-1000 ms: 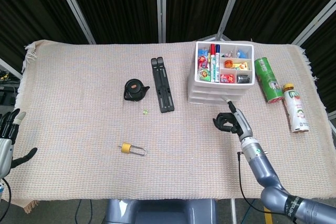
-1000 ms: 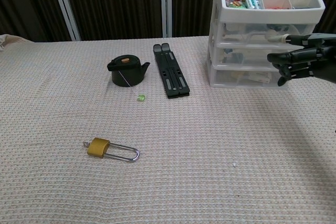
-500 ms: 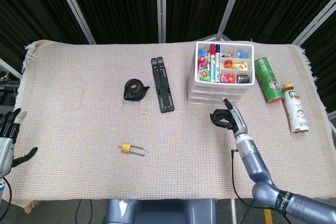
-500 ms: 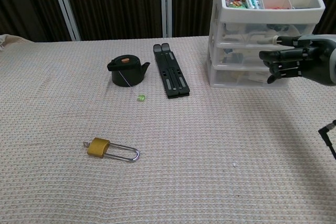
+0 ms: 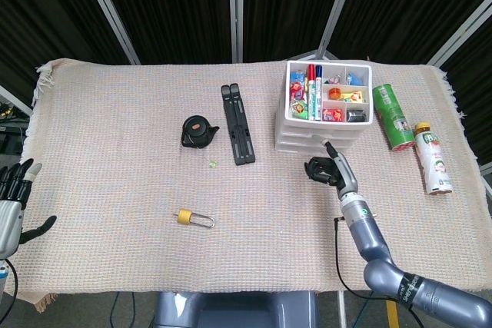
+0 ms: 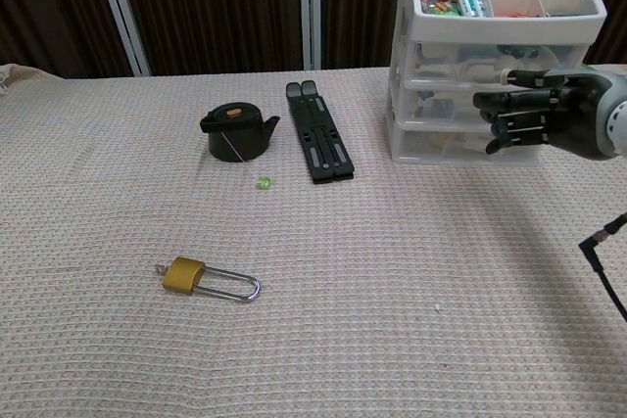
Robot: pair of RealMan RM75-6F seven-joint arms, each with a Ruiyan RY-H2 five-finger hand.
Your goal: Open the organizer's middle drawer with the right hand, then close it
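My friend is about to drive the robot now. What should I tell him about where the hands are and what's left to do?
Right hand: in front of the organizer, level with the middle drawer, fingers curled and holding nothing. Whether they touch the drawer front cannot be told.
Left hand: open, at the near left edge of the table, away from everything.
Organizer: at the far right of the table, all drawers look closed.
Done: only the reach to the drawer.
Left: hook the middle drawer's front, pull it open, then push it shut.
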